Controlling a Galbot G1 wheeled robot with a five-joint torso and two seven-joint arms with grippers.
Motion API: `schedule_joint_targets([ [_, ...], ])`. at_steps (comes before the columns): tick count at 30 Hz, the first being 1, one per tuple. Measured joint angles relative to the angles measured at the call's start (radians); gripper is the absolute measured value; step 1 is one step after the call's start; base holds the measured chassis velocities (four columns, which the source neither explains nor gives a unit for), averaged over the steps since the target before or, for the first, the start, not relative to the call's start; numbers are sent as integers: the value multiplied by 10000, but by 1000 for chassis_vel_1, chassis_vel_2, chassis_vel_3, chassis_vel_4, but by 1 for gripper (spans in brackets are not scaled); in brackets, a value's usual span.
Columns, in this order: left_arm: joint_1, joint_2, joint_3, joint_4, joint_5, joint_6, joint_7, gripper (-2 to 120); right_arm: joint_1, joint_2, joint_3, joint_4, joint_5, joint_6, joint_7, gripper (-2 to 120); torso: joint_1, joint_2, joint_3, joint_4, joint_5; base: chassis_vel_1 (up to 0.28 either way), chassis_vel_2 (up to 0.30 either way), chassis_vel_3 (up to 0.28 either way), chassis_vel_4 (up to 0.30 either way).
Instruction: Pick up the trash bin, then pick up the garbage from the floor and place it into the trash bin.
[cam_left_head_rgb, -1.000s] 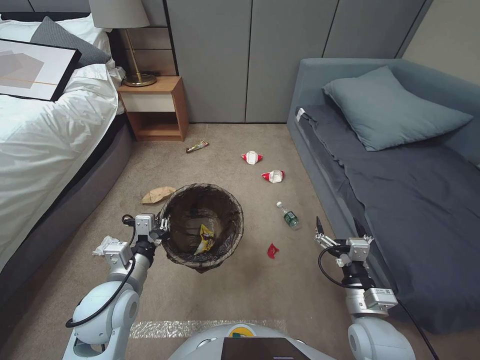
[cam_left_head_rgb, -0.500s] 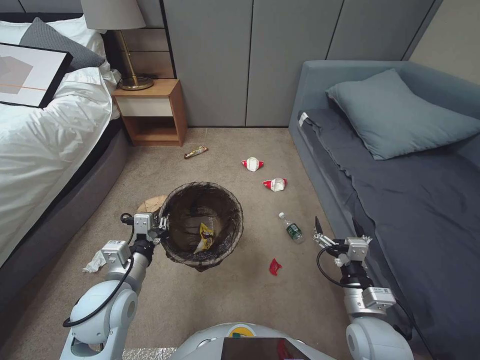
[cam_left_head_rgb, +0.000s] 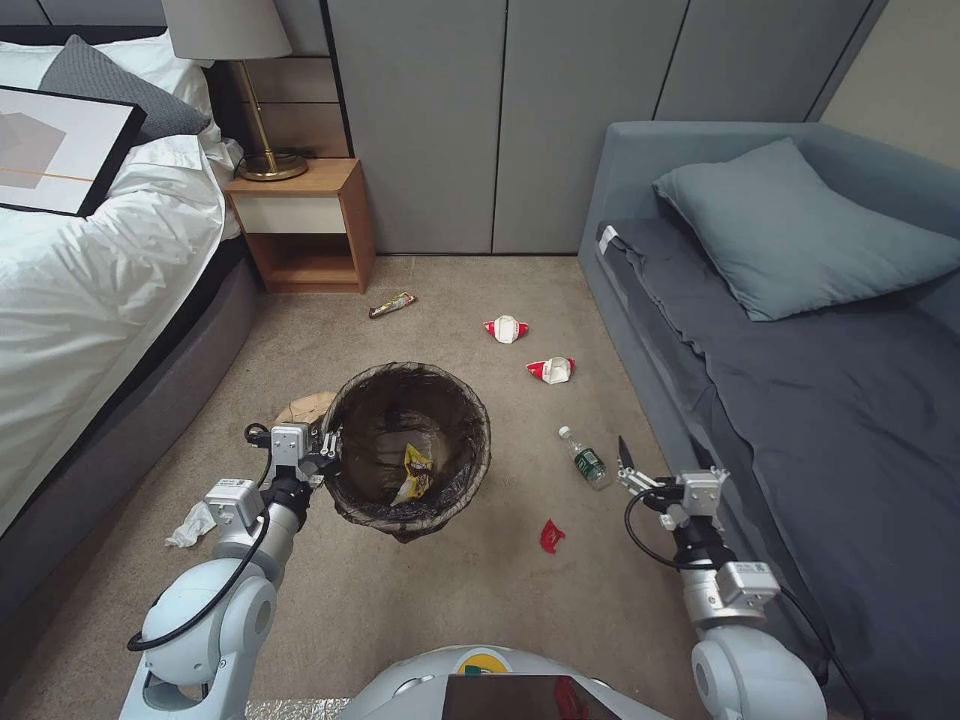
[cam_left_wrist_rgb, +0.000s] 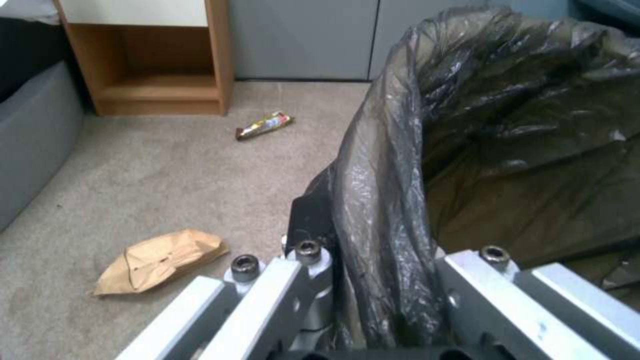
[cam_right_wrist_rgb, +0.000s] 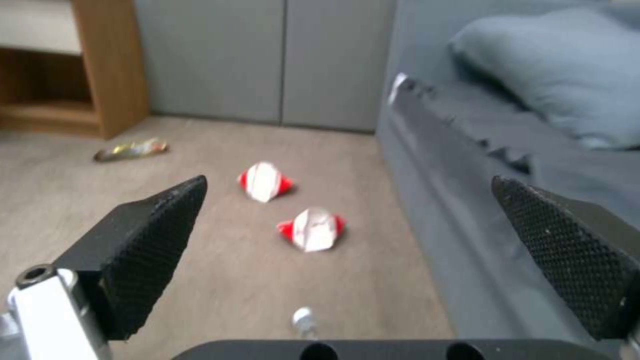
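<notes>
The trash bin, lined with a dark bag, hangs above the carpet with my left gripper shut on its near-left rim. In the left wrist view the bag-covered rim runs between the left gripper's fingers. A yellow wrapper lies inside the bin. Garbage on the floor: two crushed red-and-white cups, a bottle, a red scrap, a candy wrapper and a brown paper bag. My right gripper stands open just right of the bottle, facing the cups.
A white bed borders the left, with a wooden nightstand behind it. A grey sofa runs along the right, close to my right arm. A crumpled white tissue lies by the left arm. Grey cabinet doors close the back.
The whole view shifted earlier as the camera moved. Since then my right gripper has slid slightly left and down toward the bottle. The left gripper holds the bin as before.
</notes>
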Motion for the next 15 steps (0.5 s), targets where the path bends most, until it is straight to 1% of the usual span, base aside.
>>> schedule_joint_targets([
  [1, 0, 1, -13, -12, -17, 8, -1, 7, 138, -127, -83, -101, 65, -185, -12, 100, 0, 0, 0, 0, 0, 0, 0, 0, 0],
  [2, 0, 7, -19, -26, -38, 24, -1, 7, 371, -348, -265, -319, 221, -590, 2, 100, 0, 0, 0, 2, 1, 0, 0, 0, 0],
  [4, 0, 12, -18, -25, -41, 27, -1, 7, 451, -432, -341, -395, 289, -730, 13, 100, 0, 0, 0, 0, 2, 0, 0, 0, 0],
  [6, -3, 28, -12, -26, -54, 44, -1, 7, 828, -892, -718, -785, 702, -1365, 71, 100, 0, 0, 0, 2, 1, 0, 0, 0, 0],
  [7, -3, 28, -12, -26, -54, 44, -1, 7, 828, -892, -718, -785, 702, -1365, 71, 100, 0, 0, 0, 2, 1, 0, 0, 0, 0],
  [11, -28, 79, -23, -25, -121, 77, -3, 7, 1232, -1553, -1193, -1566, 1013, -1783, -88, 100, 0, 0, 1, 0, 1, 0, 0, 0, 0],
  [14, -40, 96, -28, -26, -143, 99, -4, 7, 1328, -1687, -1308, -1816, 1044, -1861, -203, 100, 0, 0, 1, -1, 2, 0, 0, 0, 0],
  [15, -58, 109, -35, -23, -172, 131, -6, 7, 1461, -1828, -1460, -2144, 1092, -2007, -398, 100, 0, 0, 1, -1, 1, 0, 0, 0, 0],
])
